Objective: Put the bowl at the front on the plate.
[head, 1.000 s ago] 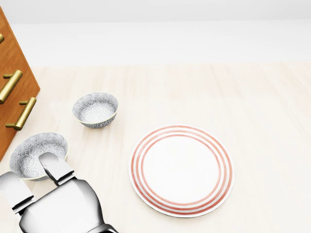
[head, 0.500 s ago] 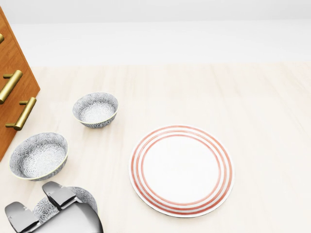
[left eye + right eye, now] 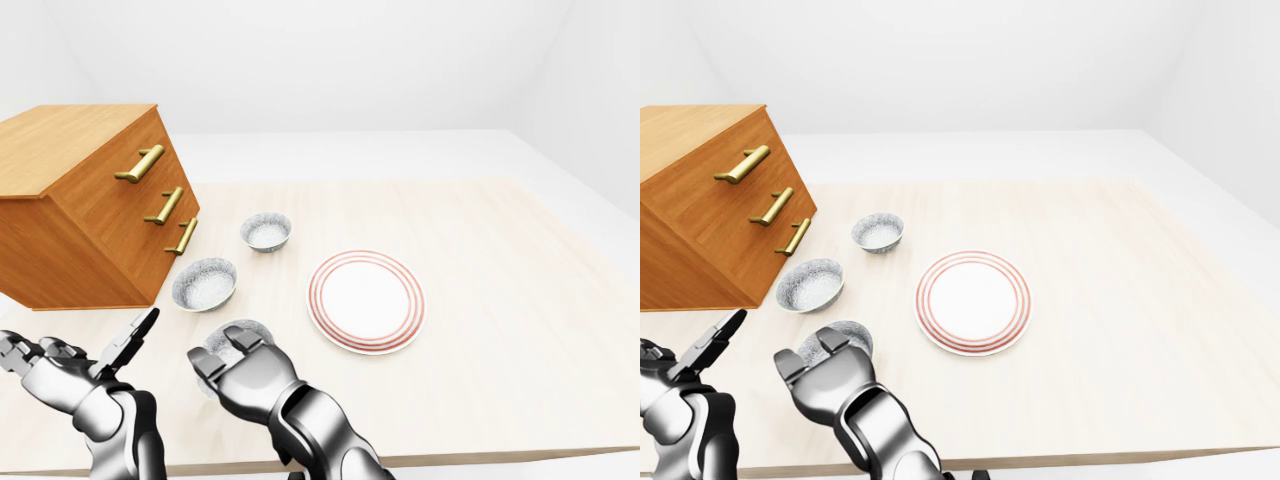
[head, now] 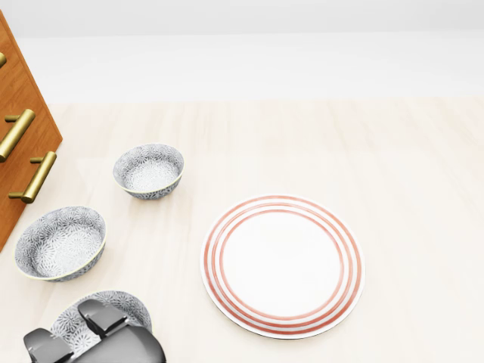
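Note:
Three grey patterned bowls stand in a row left of the red-ringed plate (image 4: 282, 265). The one lowest in the head view, the front bowl (image 4: 127, 305), is partly covered by my right hand (image 4: 68, 324). That hand reaches in from the bottom edge. Its fingers (image 4: 102, 316) are stretched over the bowl's near rim and not closed round it. The middle bowl (image 4: 60, 242) and the far bowl (image 4: 149, 171) stand free. My left hand (image 3: 125, 345) hovers open at the far left of the left-eye view, apart from every bowl.
A wooden chest of drawers (image 3: 90, 200) with brass handles stands on the table left of the bowls. The pale wooden table (image 3: 500, 300) stretches right of the plate. Its near edge runs along the bottom of the left-eye view.
My right hand has drawn back toward the bottom of the head view, off the middle bowl and onto the front bowl's near rim. The bowls and plate have not moved.

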### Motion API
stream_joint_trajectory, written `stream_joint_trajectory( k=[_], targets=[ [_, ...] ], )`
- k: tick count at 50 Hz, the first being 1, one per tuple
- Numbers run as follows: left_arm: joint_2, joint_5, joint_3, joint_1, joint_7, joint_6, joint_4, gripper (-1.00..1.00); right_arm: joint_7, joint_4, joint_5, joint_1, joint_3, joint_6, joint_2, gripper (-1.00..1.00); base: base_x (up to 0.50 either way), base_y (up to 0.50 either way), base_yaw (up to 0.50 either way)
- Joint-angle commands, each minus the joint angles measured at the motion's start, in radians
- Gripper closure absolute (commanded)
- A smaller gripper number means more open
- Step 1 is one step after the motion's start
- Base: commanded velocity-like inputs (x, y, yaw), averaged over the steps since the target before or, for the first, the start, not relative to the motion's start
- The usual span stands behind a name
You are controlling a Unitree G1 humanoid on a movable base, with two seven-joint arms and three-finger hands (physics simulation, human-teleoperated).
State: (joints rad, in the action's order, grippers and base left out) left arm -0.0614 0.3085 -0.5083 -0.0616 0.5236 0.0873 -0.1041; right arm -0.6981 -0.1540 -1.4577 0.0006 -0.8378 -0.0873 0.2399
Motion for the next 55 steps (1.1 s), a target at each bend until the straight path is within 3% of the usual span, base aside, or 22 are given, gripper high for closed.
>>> stream_joint_trajectory(
  k=[1, 32, 55],
  targets=[
    [0.004, 0.003, -0.006, -0.008, 0.0, 0.0, -0.025, -1.0, 0.0, 0.012, 0.003, 0.002, 0.015, 0.0, -0.001, -1.0, 0.0, 0.0, 0.0],
    [0.007, 0.001, -0.012, -0.007, 0.0, 0.0, -0.031, -1.0, 0.0, 0.13, 0.054, 0.017, 0.046, 0.0, -0.022, -1.0, 0.0, 0.0, 0.0],
    [0.007, 0.0, -0.008, -0.007, 0.0, 0.0, -0.027, -1.0, 0.059, 0.25, 0.101, -0.019, 0.118, 0.0, -0.006, -1.0, 0.0, 0.0, 0.0]
  ],
)
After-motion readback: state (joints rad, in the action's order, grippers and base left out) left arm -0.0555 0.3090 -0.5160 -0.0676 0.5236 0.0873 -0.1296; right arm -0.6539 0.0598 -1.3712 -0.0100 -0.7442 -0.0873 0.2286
